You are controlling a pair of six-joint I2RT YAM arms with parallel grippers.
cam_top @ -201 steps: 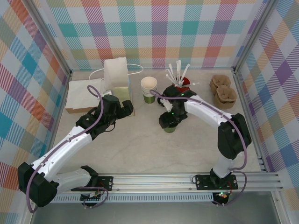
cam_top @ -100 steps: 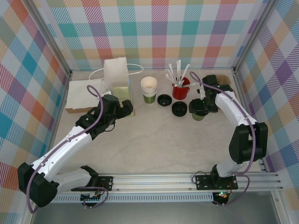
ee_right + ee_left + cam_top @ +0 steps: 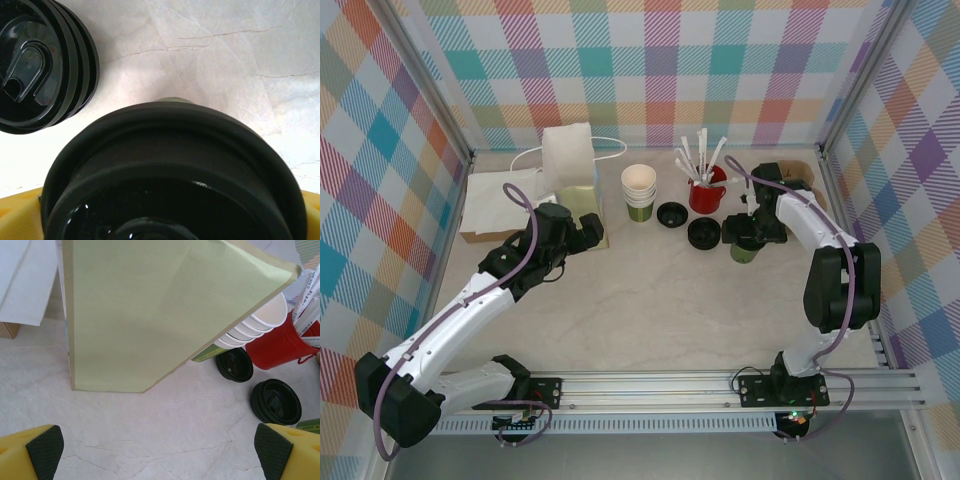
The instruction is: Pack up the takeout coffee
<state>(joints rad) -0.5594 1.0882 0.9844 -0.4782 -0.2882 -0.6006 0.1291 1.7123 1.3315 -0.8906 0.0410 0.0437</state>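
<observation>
We see the lidded coffee cup (image 3: 175, 160) standing up inside our right gripper (image 3: 746, 238), squeezed or not we cannot tell, with the paper bag (image 3: 150, 315) at nine o'clock

The marbled tabletop (image 3: 650, 310) lies open in front; a pale green paper bag (image 3: 150, 315), loose black plastic lids (image 3: 704, 233) and a black-lidded green paper cup (image 3: 170, 150) block the back.

Bright, even overhead light — soft shadows on the table (image 3: 650, 310); the black lid (image 3: 172, 165) looms blurred, faintly glinting.
</observation>
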